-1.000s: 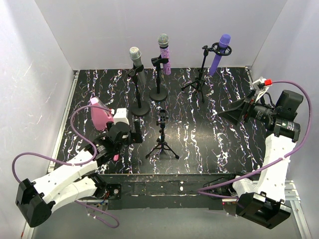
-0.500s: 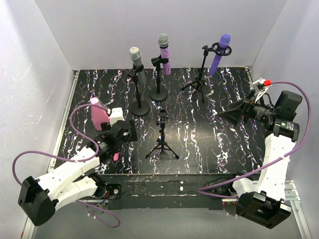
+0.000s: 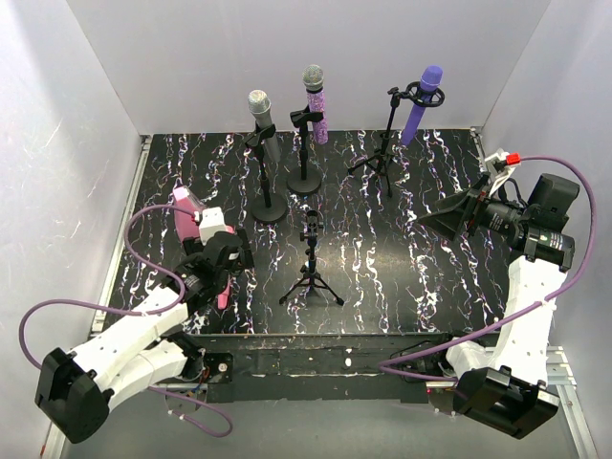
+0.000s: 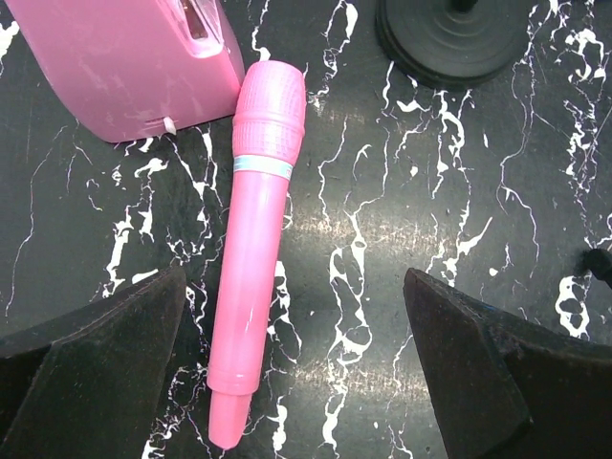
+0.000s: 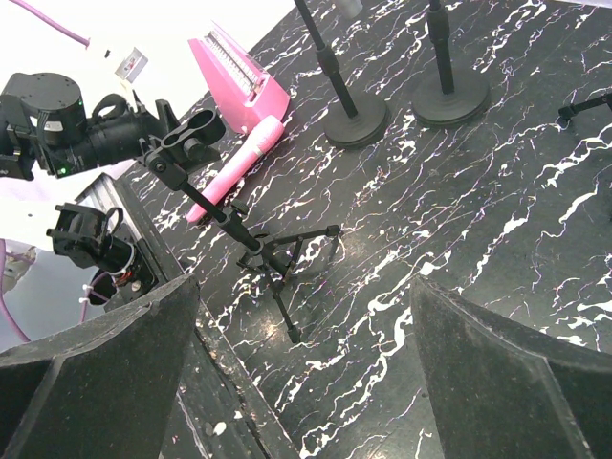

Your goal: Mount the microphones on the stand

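A plain pink microphone (image 4: 253, 258) lies flat on the table, head against a pink wedge-shaped object (image 4: 124, 67). My left gripper (image 4: 295, 287) hovers over it, open, with the handle near the left finger. In the top view the left gripper (image 3: 220, 273) covers most of the microphone. The silver-grey microphone (image 3: 261, 117), glittery microphone (image 3: 316, 103) and purple microphone (image 3: 422, 100) sit in stands at the back. A small tripod stand (image 3: 312, 260) in the middle has an empty clip. My right gripper (image 3: 442, 216) is open and empty at the right.
The pink wedge (image 3: 185, 218) stands left of the left gripper. A round stand base (image 4: 449, 38) lies beyond the pink microphone. The tripod's legs (image 5: 277, 263) spread near the table's front edge. White walls close in the table's left, back and right sides.
My left gripper has moved left, away from the tripod stand, to hang over the pink microphone. The right arm has not moved.
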Action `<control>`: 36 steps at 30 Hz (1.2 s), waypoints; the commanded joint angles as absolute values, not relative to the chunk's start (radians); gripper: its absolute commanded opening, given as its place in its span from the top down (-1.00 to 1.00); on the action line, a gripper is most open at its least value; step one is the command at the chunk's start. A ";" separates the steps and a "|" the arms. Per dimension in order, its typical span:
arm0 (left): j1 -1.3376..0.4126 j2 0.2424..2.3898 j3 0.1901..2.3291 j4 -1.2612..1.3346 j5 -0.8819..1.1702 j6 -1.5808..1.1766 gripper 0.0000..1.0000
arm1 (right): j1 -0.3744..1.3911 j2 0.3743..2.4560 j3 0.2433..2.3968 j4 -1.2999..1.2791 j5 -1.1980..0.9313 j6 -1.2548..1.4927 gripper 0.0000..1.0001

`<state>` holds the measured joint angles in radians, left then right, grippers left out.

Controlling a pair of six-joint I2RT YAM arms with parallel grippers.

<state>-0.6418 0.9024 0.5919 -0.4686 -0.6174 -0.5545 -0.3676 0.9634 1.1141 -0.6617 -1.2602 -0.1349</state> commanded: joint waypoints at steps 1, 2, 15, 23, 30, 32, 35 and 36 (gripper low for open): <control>-0.606 0.893 0.584 -0.433 -0.604 -0.546 -0.96 | -0.371 0.960 1.115 -0.641 -1.278 -0.141 -0.95; -0.595 0.902 0.587 -0.436 -0.594 -0.548 -0.96 | -0.373 0.960 1.115 -0.641 -1.278 -0.141 -0.95; -0.485 1.097 0.617 -0.474 -0.468 -0.676 -0.91 | -0.371 0.957 1.118 -0.643 -1.282 -0.144 -0.95; -0.454 1.268 0.660 -0.500 -0.428 -0.764 -0.71 | -0.373 0.956 1.118 -0.655 -1.285 -0.156 -0.95; -0.451 1.365 0.670 -0.509 -0.381 -0.815 -0.28 | -0.373 0.956 1.126 -0.664 -1.287 -0.164 -0.95; -0.451 1.373 0.664 -0.508 -0.368 -0.825 -0.13 | -0.373 0.956 1.127 -0.667 -1.289 -0.164 -0.95; -0.451 1.368 0.649 -0.503 -0.362 -0.828 0.03 | -0.373 0.956 1.132 -0.673 -1.293 -0.166 -0.95; -0.451 1.365 0.647 -0.502 -0.361 -0.830 0.10 | -0.373 0.953 1.132 -0.673 -1.292 -0.167 -0.95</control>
